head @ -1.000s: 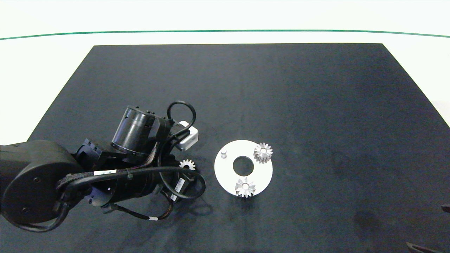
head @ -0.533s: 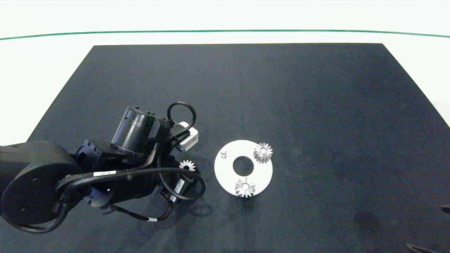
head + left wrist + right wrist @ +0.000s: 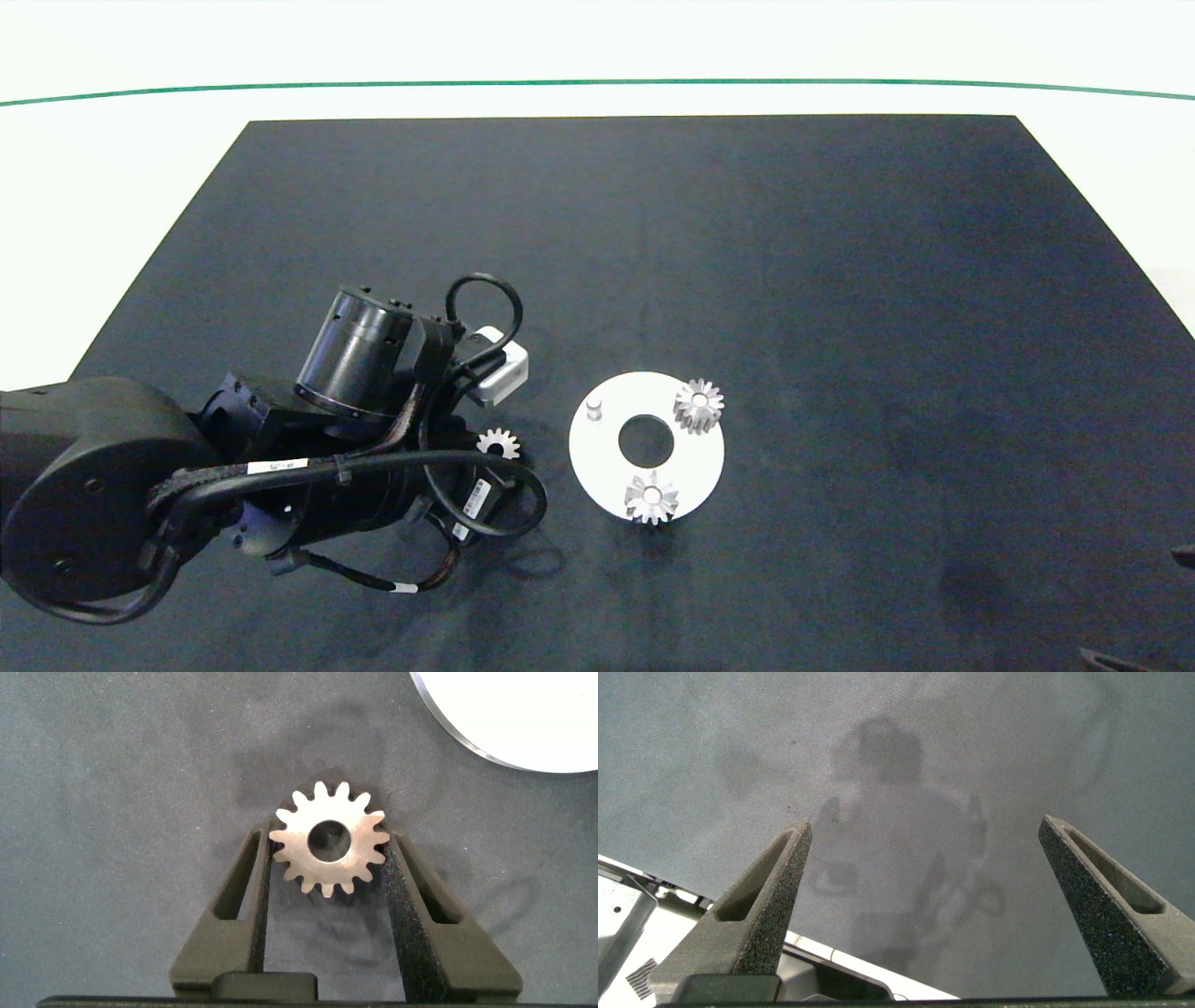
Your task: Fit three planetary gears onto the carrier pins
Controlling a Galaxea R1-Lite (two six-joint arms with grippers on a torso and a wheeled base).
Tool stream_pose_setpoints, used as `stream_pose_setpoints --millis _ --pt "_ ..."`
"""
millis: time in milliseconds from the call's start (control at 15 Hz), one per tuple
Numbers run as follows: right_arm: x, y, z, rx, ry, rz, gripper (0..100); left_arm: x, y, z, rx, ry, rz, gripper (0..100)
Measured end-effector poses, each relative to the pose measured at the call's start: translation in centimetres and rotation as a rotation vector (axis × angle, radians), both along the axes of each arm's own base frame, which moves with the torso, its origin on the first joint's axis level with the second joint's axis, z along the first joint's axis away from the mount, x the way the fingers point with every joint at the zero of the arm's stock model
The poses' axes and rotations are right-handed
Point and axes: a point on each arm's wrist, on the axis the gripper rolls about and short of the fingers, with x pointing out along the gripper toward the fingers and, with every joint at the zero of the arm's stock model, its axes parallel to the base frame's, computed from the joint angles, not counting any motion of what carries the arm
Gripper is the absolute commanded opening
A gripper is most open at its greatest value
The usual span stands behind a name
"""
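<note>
A white carrier disc [image 3: 597,459] lies mid-table with three carrier pins. Two silvery planetary gears sit on pins, one at the far right [image 3: 698,404] and one at the near side [image 3: 651,497]. The far-left pin [image 3: 594,406] stands bare. A third planetary gear [image 3: 498,442] lies just left of the disc, flat between the fingers of my left gripper [image 3: 329,845], whose pads press its teeth on both sides. The disc's rim [image 3: 523,728] shows close beyond that gear. My right gripper [image 3: 924,831] hangs open over bare mat at the front right.
The black mat [image 3: 840,280] covers the table, with white surface and a green line [image 3: 597,82] beyond its far edge. My left arm's bulk [image 3: 280,467] lies over the front left. Bits of the right arm [image 3: 1184,555] show at the right edge.
The left arm has shifted a little, and the gear in its fingers has moved slightly toward the table's front. The disc and its two gears have not moved.
</note>
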Motion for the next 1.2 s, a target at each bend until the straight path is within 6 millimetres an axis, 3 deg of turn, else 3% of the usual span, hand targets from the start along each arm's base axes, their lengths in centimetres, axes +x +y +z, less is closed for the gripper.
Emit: stream_pose_setpoints --millis 400,933,1200 --pt "-0.7 -0.3 0.5 -0.006 -0.046 0.014 100 -0.8 -0.2 0.9 0.011 -0.046 0.01 0" --pt "-2.3 -1.0 1.3 -0.009 -0.131 0.048 100 -0.5 -2.7 5.6 -0.029 -0.115 -0.039 0" --pt "-2.5 -1.1 1.2 -0.009 -0.138 0.062 100 -0.8 -3.8 5.7 -0.029 -0.112 -0.072 0"
